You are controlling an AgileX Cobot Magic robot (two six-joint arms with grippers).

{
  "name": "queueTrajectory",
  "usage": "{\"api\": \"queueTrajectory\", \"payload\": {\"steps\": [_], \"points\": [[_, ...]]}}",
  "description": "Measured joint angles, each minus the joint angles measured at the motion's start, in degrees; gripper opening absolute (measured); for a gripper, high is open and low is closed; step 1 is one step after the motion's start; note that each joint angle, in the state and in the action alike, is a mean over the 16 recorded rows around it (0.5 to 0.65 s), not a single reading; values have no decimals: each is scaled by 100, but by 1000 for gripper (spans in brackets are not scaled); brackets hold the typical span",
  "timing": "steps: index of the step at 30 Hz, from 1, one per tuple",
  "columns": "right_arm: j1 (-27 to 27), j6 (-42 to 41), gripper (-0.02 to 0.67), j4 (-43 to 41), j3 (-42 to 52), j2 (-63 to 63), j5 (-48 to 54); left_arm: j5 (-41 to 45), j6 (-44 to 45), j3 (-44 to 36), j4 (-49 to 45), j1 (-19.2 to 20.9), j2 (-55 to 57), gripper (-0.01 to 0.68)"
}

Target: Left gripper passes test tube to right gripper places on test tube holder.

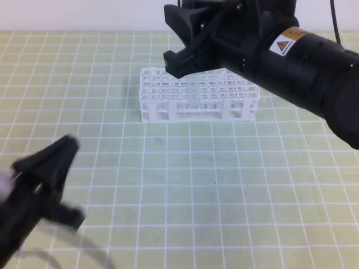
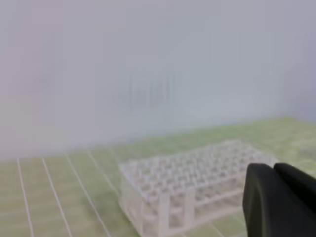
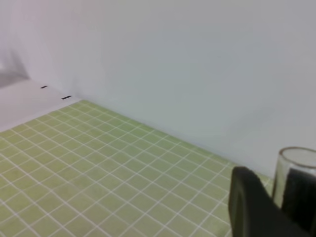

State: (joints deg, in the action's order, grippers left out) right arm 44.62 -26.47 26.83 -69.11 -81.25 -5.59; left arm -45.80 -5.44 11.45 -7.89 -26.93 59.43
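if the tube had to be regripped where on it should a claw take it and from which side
Probably near the top, just under the open rim, coming in sideways. The test tube hangs upright in the right claw, its lower end down at the rack, so only the upper part is free. Its round glass suits a squeeze across its width.

I work in what looks like a laboratory bench setup. My counter [image 1: 224, 185] is covered by a pale green cutting mat ruled in white squares, backed by a plain white wall [image 3: 197, 64]. On it stands a white plastic test tube holder [image 1: 199, 96], and a clear glass test tube [image 3: 296, 173] shows.
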Motion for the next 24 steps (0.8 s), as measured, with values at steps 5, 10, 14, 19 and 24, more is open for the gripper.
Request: {"api": "queueTrajectory", "payload": {"steps": [5, 10, 14, 19, 24], "points": [[-2, 0, 91, -21, 46, 44, 30, -578, 314, -775, 210, 13, -244, 1], [-5, -4, 91, -50, 54, 55, 61, -653, 406, -1149, 238, 8, -224, 1], [-7, -9, 91, -79, 54, 58, 69, -440, 384, -1175, 240, 4, -105, 0], [-9, -15, 91, -103, 54, 62, 61, -650, 364, -1172, 237, 3, 132, 0], [-9, -20, 91, -111, 54, 63, 40, -1353, 188, -1172, 202, 3, 332, 0]]}}
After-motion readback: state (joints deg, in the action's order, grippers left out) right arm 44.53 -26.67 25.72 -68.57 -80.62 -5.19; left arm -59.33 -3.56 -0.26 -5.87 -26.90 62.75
